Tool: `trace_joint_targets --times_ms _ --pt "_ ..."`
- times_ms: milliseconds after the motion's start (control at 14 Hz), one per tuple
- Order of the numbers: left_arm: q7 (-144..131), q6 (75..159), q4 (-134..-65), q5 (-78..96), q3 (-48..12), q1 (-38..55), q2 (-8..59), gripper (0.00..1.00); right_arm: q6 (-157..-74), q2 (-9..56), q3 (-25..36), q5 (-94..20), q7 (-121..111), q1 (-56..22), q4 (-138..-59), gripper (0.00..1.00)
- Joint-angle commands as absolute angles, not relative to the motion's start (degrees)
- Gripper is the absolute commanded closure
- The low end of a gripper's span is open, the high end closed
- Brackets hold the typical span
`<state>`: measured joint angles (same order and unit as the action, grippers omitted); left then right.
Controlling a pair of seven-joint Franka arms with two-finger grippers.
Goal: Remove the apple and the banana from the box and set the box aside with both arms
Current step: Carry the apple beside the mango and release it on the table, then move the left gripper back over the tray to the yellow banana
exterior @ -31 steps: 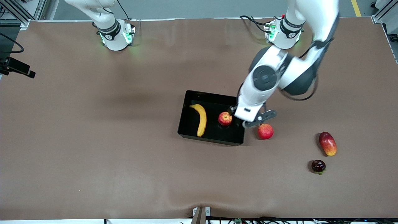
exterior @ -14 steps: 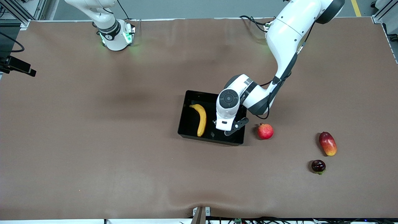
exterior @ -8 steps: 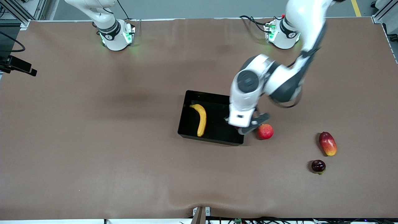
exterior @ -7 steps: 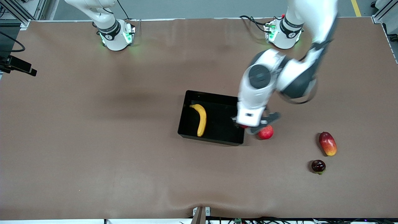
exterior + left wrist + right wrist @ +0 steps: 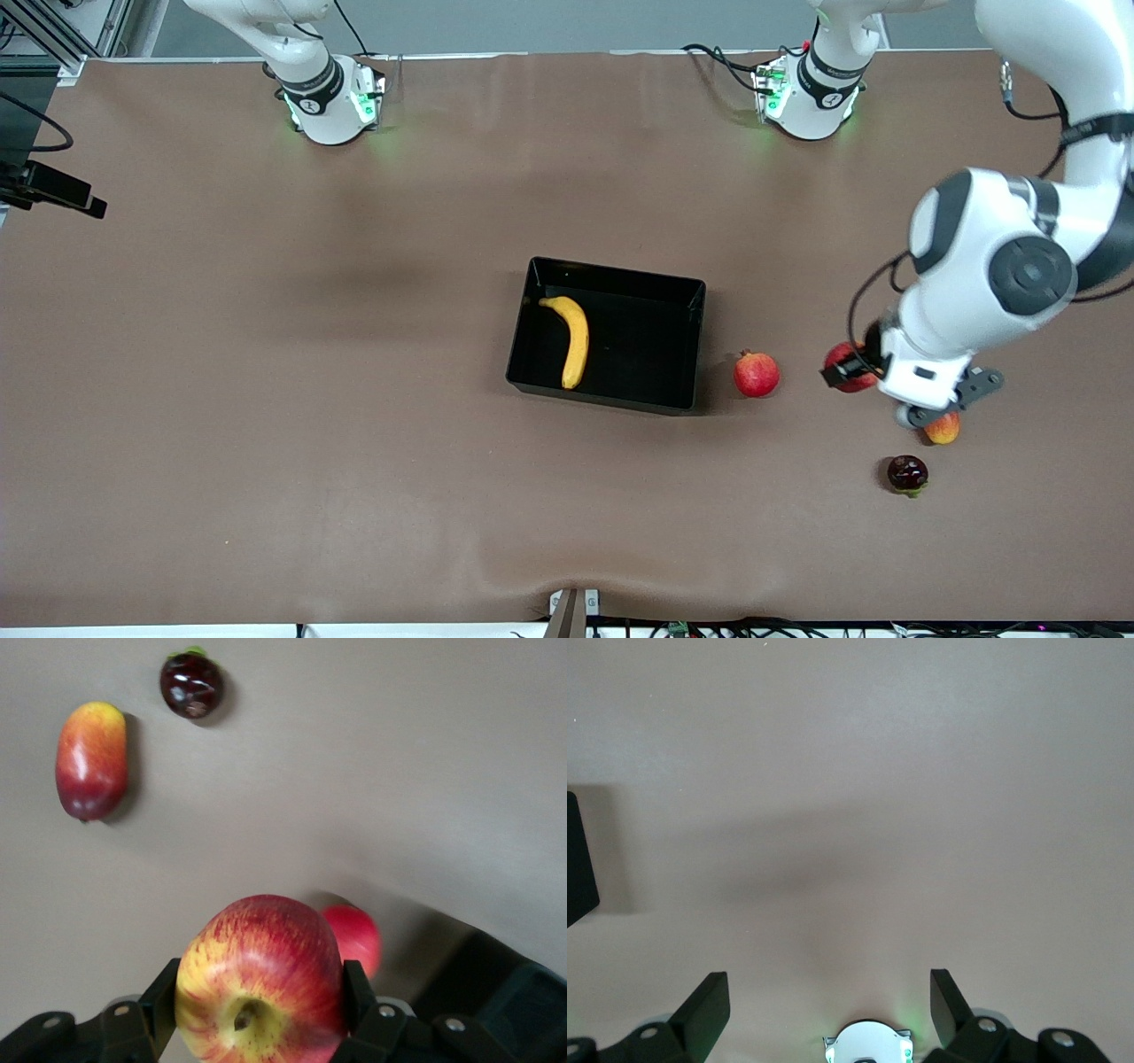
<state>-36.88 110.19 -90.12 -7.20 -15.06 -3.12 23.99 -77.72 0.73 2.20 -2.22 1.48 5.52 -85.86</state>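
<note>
Box point(image 5: 694, 292): mid-table, banana point(image 5: 574, 338) inside. Pomegranate point(image 5: 756, 374) just beside it; mango point(image 5: 90, 759) and dark fruit point(image 5: 907, 473) toward the left arm's end. Left gripper point(image 5: 257, 1010): above the table between pomegranate and mango, clamping the apple point(image 5: 259, 980). Right gripper point(image 5: 829, 1005): waiting, jaws wide, empty.

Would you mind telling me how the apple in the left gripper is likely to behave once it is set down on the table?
The apple is round and smooth, so it would probably roll or rock on the flat table. The left gripper pinches it only at its sides, so a slip seems possible. It looks firm, not squashed.
</note>
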Motion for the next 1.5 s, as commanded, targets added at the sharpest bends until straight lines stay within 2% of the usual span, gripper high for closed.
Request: trace_joint_targets --times_ms 0,429,643,714,857,929,1143,1429 --pt "-33.5 113.4 -90.4 -6.9 -15.3 -6.2 28.7 1.00 -77.1 1.1 1.4 -1.8 0.8 6.9 -85.3 0.00" --pt "-33.5 124.8 -92.5 -11.2 -15.3 -9.1 38.7 1.00 -77.3 3.4 1.4 -2.3 1.1 6.5 -85.3 0.00" --pt "-33.6 128.8 -92.2 -12.5 -15.3 -9.0 41.5 1.00 -77.8 8.5 1.1 -2.8 1.1 6.0 -84.8 0.00" --pt "-33.6 128.8 -91.8 -12.5 -15.3 -8.9 42.1 0.84 -77.8 9.5 1.1 -2.7 1.1 5.6 -84.7 0.00" --pt "-33.5 129.0 -91.9 -12.5 -15.4 -9.0 42.0 0.20 -77.3 9.6 1.1 -2.6 1.0 4.8 -84.7 0.00" --pt "-33.7 129.0 -91.9 -12.5 -15.5 -8.6 41.5 0.00 -77.3 9.5 1.1 -2.6 0.9 4.7 -84.7 0.00" --pt "-34.6 128.1 -91.7 -11.6 -18.2 -8.2 38.2 0.00 -77.1 10.2 1.1 -2.6 0.8 5.0 -85.3 0.00" --pt "-35.6 122.0 -90.8 -12.0 -24.5 -6.6 32.7 0.00 -76.7 10.5 1.1 -2.7 0.8 2.9 -85.2 0.00"
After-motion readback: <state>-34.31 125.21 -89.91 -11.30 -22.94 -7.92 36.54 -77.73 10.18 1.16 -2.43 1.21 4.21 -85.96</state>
